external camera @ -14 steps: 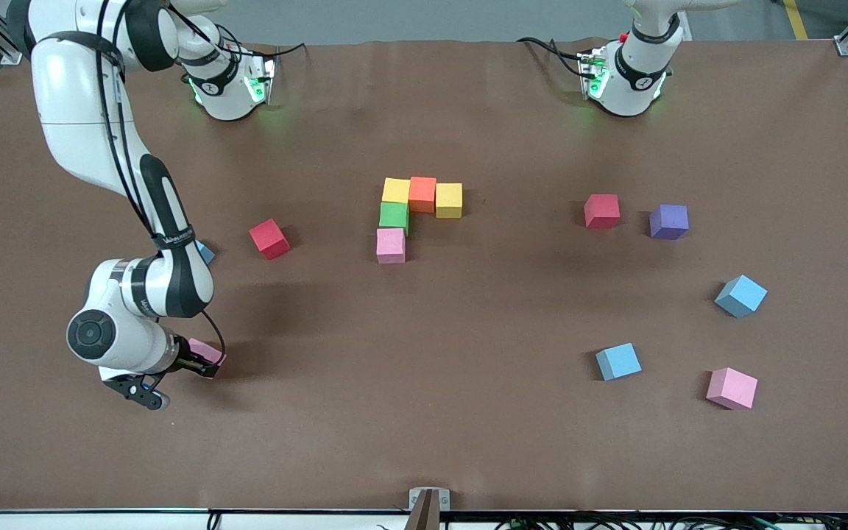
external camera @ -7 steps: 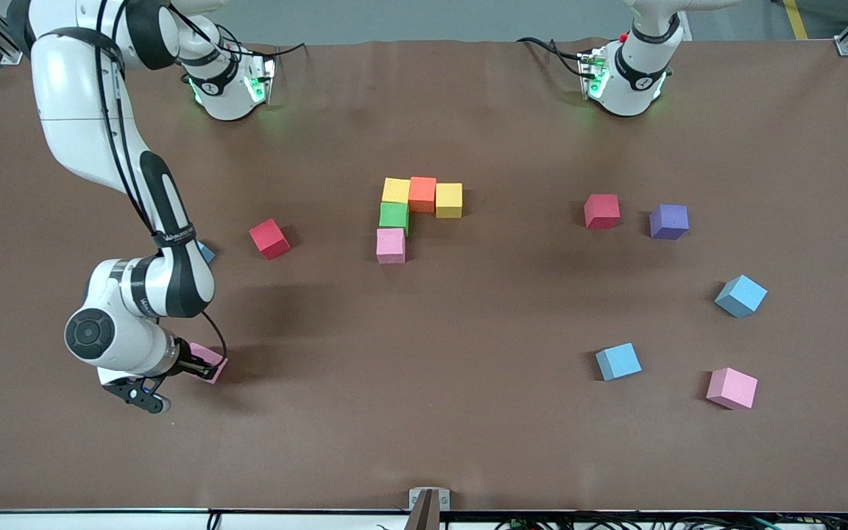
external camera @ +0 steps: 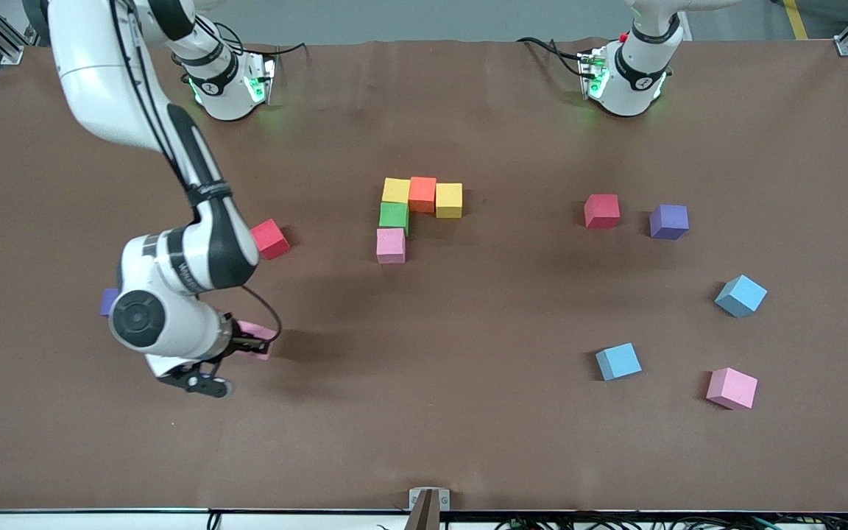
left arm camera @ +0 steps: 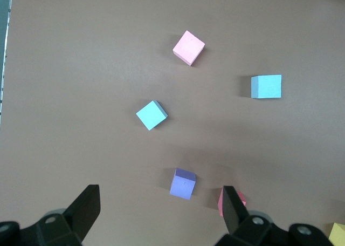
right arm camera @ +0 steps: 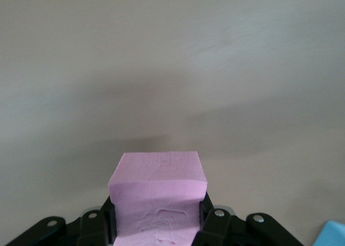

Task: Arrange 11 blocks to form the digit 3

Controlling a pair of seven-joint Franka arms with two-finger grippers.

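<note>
My right gripper (external camera: 251, 343) is shut on a pink block (external camera: 256, 339), held well above bare table toward the right arm's end; in the right wrist view the pink block (right arm camera: 158, 195) fills the gap between the fingers of the gripper (right arm camera: 158, 220). At the table's middle, two yellow blocks (external camera: 397, 190) (external camera: 449, 199), an orange (external camera: 422, 193), a green (external camera: 394, 216) and a pink one (external camera: 391, 245) stand joined. My left gripper (left arm camera: 159, 211) waits high up, open and holding nothing, over a purple cube (left arm camera: 183, 183).
Loose on the table lie a red block (external camera: 270, 238), another red (external camera: 601, 210), two light blue (external camera: 740, 296) (external camera: 618, 361), a pink one (external camera: 731, 388) and a purple cube (external camera: 668, 221). Another purple cube (external camera: 108, 302) peeks out beside the right arm.
The right gripper has risen with the pink block and carried it toward the table's middle. A purple cube has come into sight beside the arm. The left arm has not moved.
</note>
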